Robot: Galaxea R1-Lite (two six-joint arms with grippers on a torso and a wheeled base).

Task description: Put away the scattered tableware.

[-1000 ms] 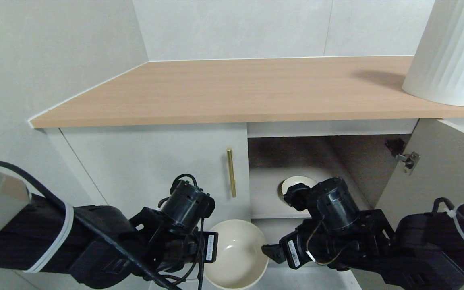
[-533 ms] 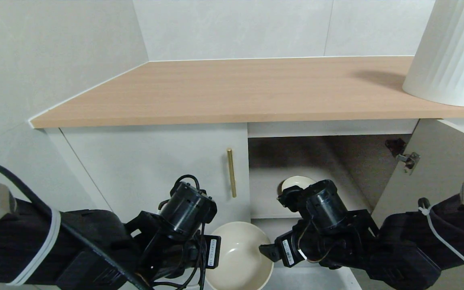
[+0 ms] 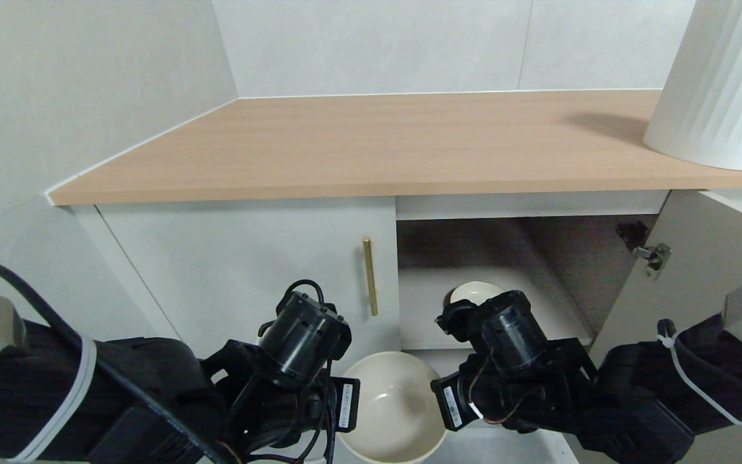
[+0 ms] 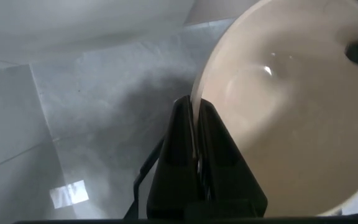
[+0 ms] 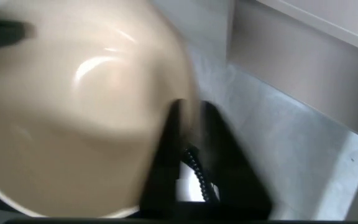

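Landmark = cabinet (image 3: 538, 212) under the wooden counter (image 3: 371, 148). Big cream bowl (image 3: 390, 412) hangs in the air in front of the cabinet and below its open compartment, roughly at the seam between the closed door (image 3: 242, 264) and the opening, mouth facing up. It is not inside the cabinet and is not resting on anything I can see. Left tool (image 3: 347, 405) is narrow and pinches the bowl's rim on the closed-door side; its wrist view has the rim running between the two dark fingers (image 4: 180, 134), bowl (image 4: 291, 112) beyond them, grey tiled floor (image 4: 92, 112) underneath. Right tool (image 3: 443, 406) is on the opposite rim, the open-compartment side, also narrow with the rim between its fingers (image 5: 213, 134) and the bowl (image 5: 73, 112) in front; that view is smeared, so how firm the grip is I cannot tell. In the way: the right arm's wrist sits directly in front of the opening and covers part of a small cream dish (image 3: 474, 291) already standing on the cabinet shelf (image 3: 422, 303). The closed door's gold handle (image 3: 370, 276) is just above the left wrist. The cabinet's other door (image 3: 699, 270) is swung open on the hinge (image 3: 651, 254) side. On the counter above that side stands a white ribbed vessel (image 3: 719, 84), well apart from the bowl.
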